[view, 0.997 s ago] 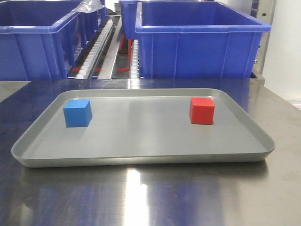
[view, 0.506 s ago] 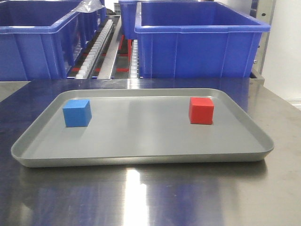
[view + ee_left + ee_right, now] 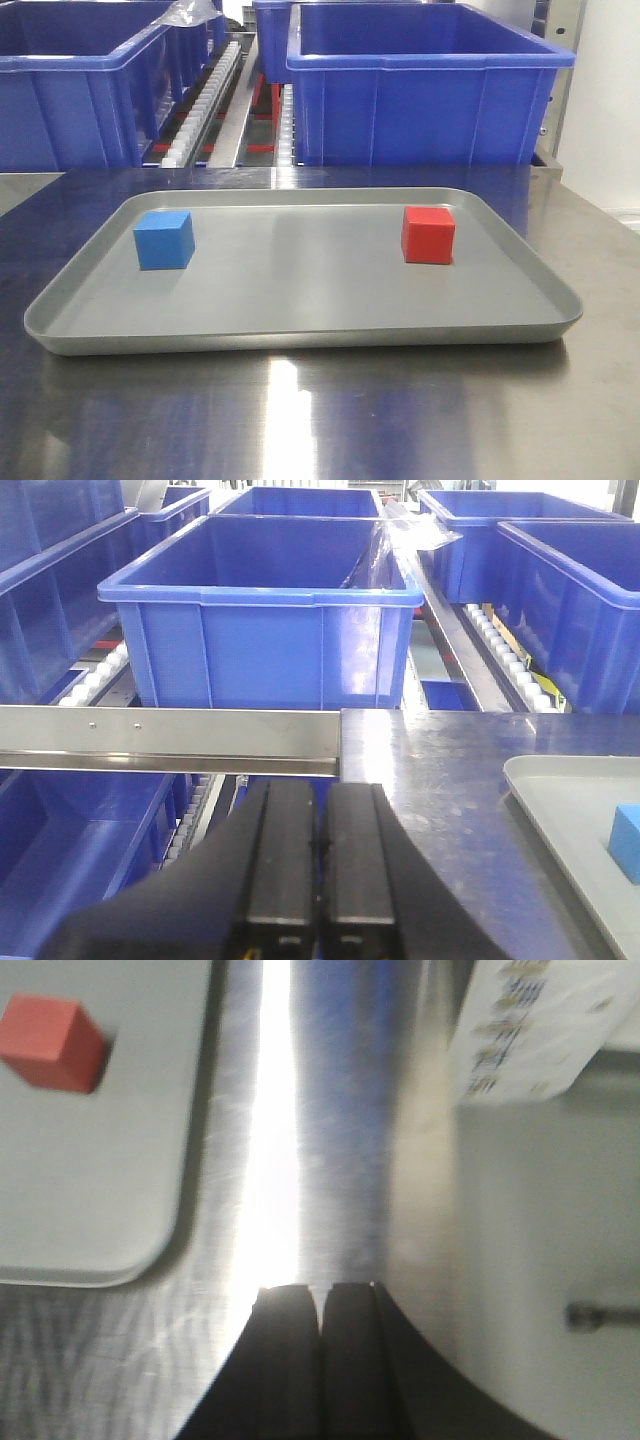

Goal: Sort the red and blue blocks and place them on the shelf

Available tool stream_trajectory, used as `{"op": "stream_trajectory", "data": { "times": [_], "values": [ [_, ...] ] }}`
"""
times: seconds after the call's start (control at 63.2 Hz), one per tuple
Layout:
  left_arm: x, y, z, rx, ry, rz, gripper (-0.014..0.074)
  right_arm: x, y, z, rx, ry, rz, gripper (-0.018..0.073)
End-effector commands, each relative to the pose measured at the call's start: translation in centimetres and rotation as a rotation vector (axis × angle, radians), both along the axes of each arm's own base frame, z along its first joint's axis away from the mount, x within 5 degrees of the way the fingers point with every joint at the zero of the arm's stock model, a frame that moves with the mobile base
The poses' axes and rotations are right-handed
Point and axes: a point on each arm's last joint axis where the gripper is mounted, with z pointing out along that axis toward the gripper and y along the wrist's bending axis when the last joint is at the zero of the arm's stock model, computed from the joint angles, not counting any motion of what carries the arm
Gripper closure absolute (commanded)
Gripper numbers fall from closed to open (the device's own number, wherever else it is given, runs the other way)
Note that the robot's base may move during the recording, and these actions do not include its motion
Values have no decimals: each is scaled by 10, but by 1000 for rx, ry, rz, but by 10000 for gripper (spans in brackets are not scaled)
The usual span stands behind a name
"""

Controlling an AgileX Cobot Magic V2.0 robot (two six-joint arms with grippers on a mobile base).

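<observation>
Being cubes, the blue block (image 3: 164,240) and red block (image 3: 428,235) have no long axis. Both sit flat on the tray (image 3: 300,325), blue near its 10 o'clock and turned slightly to show its right face, red near 2 o'clock. Neither has shifted since half a second ago. The left end effector (image 3: 319,792) is fully closed and empty, with blue at its 3 o'clock, well apart. The right end effector (image 3: 321,1292), also closed and empty, hangs over the surface (image 3: 300,1160), red at its 10 o'clock. The shelf (image 3: 215,90) stands behind.
</observation>
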Motion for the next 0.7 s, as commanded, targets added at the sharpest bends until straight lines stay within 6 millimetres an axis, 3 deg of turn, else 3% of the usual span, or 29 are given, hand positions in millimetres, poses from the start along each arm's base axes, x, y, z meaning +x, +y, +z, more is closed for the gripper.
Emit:
{"op": "stream_trajectory", "data": {
  "times": [0.0, 0.174, 0.475, 0.68],
  "values": [
    [-1, 0, 0, -3, -75, 3, 473, 21, 12, 13, 47, -13, -21, 496],
    [-1, 0, 0, -3, -75, 3, 473, 55, 38, 10, 58, 91, -50, 385],
    [-1, 0, 0, -3, -75, 3, 473, 102, 97, 4, -15, 214, -33, -38],
    [-1, 0, 0, -3, -75, 3, 473, 129, 131, 2, -124, 370, -27, -64]
  ]
}}
